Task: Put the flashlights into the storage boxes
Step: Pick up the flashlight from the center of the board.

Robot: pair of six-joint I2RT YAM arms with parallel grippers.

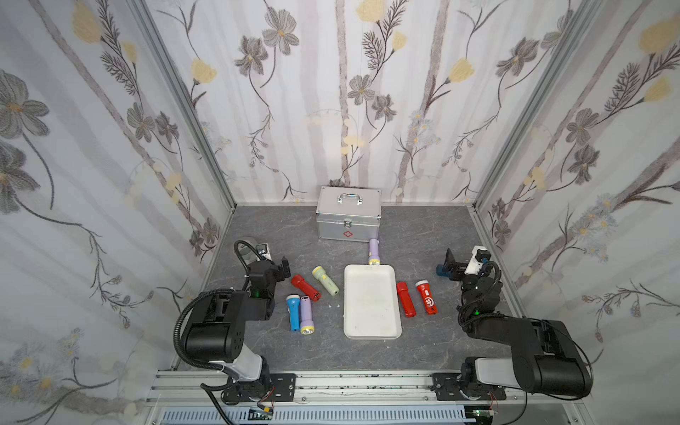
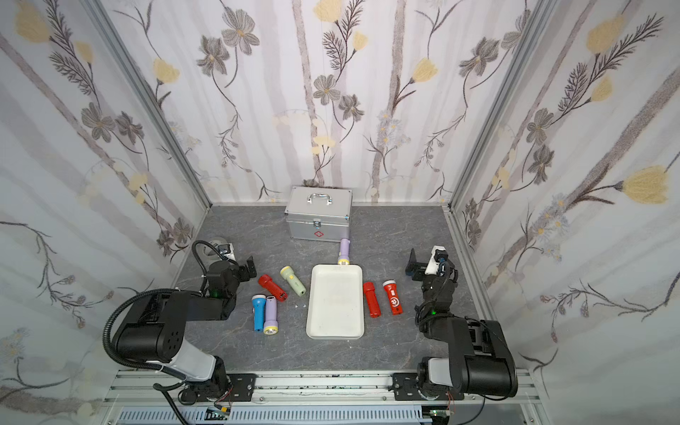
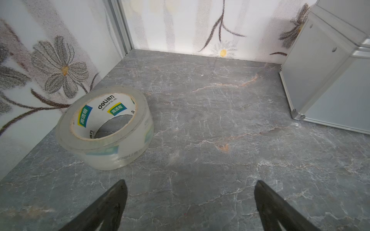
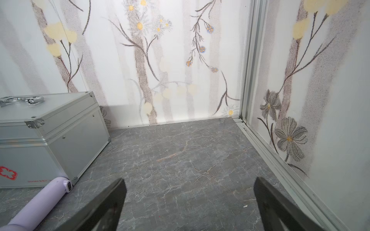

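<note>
Top views, tray: the white tray (image 1: 371,320) lies lengthwise at mid-tabletop (image 1: 423,235).
Top views, left of tray: the pale green flashlight (image 1: 325,281) and left red flashlight (image 1: 305,288) lie slanted. Nearer the robot, the blue flashlight (image 1: 293,312) and near lilac flashlight (image 1: 306,315) lie side by side.
Top views, right of tray: the plain red flashlight (image 1: 406,299) lies just beside the rim, with the emblem red flashlight (image 1: 427,297) next to it.
Top views, far side: the far lilac flashlight (image 1: 374,251) has its yellow head at the tray's far rim and its tail toward the silver first-aid case (image 1: 349,217).
Left wrist: the left tool (image 3: 190,184) is spread wide over bare tabletop, with a clear tape roll (image 3: 106,128) by the wall.
Right wrist: the right tool (image 4: 189,182) is spread wide over bare tabletop; the far lilac flashlight's tail lies just beside the case's corner.
</note>
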